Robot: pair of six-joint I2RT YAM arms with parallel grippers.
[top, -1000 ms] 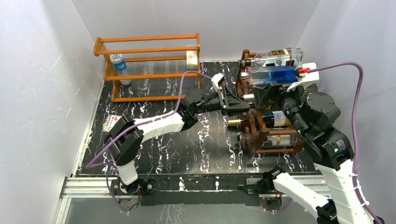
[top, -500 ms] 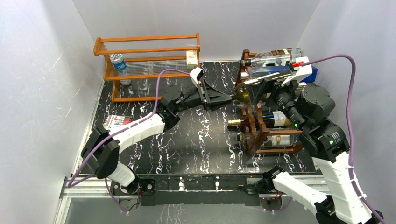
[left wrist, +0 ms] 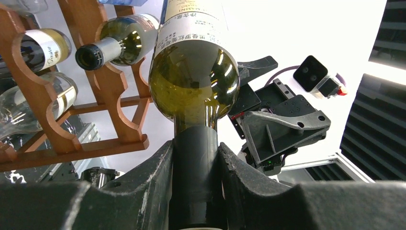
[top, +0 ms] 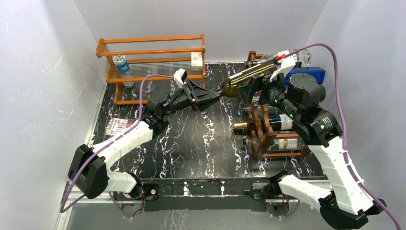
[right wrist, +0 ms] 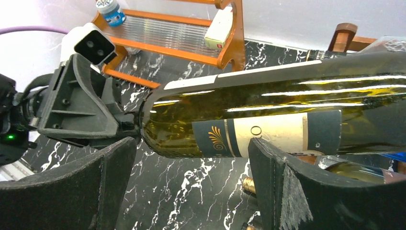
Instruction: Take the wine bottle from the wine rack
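Wine bottle [top: 251, 73] aloft at 11 o'clock of wine rack [left wrist: 72, 154], clear of it; left claw [left wrist: 195, 158] clamped on neck, right claw [right wrist: 191, 143] spread wide at body, not pinching; glass likely heavy, slick, breakable, so body wants support too

My top camera looks down over the whole table [top: 191, 143]; both wrist cameras, close in, face the same wine bottle [left wrist: 194, 81].

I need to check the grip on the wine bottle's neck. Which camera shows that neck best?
Left wrist: the neck fills the frame, pinched by the left gripper. The top view shows it tiny at that gripper's tip. In the right wrist view the gripper hides it, leaving only the body of the wine bottle.
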